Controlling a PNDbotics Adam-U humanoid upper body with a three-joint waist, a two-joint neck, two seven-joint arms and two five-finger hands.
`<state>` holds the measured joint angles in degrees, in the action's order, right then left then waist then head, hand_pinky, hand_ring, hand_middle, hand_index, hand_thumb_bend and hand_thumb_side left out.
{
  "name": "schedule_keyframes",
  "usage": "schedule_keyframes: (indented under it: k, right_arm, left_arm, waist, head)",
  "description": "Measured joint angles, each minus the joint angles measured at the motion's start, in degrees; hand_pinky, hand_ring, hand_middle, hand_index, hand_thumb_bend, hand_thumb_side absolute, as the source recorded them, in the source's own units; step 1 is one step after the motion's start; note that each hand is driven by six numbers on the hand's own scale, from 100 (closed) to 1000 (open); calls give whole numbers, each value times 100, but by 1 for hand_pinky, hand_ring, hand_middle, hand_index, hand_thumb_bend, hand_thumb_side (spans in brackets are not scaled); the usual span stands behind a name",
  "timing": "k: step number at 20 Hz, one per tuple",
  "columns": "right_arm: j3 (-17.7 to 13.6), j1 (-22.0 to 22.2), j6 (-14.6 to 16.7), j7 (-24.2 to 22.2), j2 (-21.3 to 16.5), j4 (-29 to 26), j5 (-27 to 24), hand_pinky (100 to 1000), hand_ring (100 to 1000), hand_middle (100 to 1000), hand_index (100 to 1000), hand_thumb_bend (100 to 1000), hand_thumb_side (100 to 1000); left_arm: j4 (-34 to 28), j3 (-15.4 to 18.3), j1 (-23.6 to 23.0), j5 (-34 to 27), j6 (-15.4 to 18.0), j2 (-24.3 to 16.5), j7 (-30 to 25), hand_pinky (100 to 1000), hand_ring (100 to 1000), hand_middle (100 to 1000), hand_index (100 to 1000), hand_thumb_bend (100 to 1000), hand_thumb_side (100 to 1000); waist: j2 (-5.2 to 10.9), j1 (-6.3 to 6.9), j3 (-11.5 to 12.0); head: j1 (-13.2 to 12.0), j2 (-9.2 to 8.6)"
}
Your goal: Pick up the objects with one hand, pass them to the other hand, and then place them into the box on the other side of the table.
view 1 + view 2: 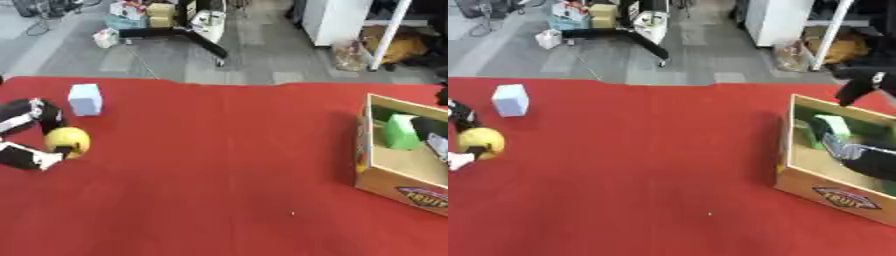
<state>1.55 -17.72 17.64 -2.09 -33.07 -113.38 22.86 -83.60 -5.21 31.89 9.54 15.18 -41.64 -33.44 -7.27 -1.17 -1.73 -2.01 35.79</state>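
The left hand's fingers [26, 157] are curled round a yellow ball [67, 141] at the left edge of the red table [219, 170], one above it and one below, so the ball sits pinched between them and is held up well above the cloth. The left hand [24, 120] itself reaches in from the left side. Just beyond it, near the far left of the table, stands a pale blue block [85, 99], upright and untouched. Across the table, well apart from both, the right hand [859, 152] is above the cardboard box [833, 192] and a green block [402, 132] that lies in the box; whether its fingers are open or closed I cannot make out. By the look of it, one thing is already in the box, the ball is at the picking-up step with the handover and placing to follow, and the blue block is left. The ball is round, smooth and bright yellow, small enough to fit within the hand.
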Motion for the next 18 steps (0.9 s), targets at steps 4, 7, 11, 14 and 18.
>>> schedule_keyframes:
  k: [4, 7, 11, 14, 18]
  right_arm:
    - [405, -390, 397, -307, 99, 0, 178, 698, 488, 462, 824, 352, 294]
    - [709, -634, 629, -549, 168, 0, 365, 672, 462, 427, 836, 354, 282]
    - [1076, -915, 873, -812, 262, 0, 654, 645, 441, 397, 842, 354, 273]
    - [1320, -1086, 1033, -980, 335, -1, 850, 628, 429, 381, 847, 353, 268]
    - [1581, -1235, 1181, -1255, 428, -1, 1081, 610, 419, 368, 853, 353, 264]
  left_arm:
    - [-124, -377, 353, -901, -507, 335, -244, 534, 514, 431, 550, 109, 190]
    - [-163, -713, 554, -1452, -979, 484, -373, 547, 527, 438, 555, 116, 193]
    - [-177, -1195, 770, -1919, -1597, 538, -566, 554, 534, 441, 558, 134, 205]
    - [-175, -1531, 896, -2095, -1985, 588, -674, 557, 537, 442, 559, 137, 206]
    - [-164, -1870, 1077, -2244, -2346, 717, -662, 564, 542, 447, 562, 141, 213]
  waist:
    - [14, -1, -12]
    - [21, -1, -16]
    - [21, -1, -1]
    - [21, -1, 10]
    - [21, -1, 27]
  head:
    - [74, 43]
    - [128, 46]
    - [190, 73]
    - [235, 92]
    - [267, 96]
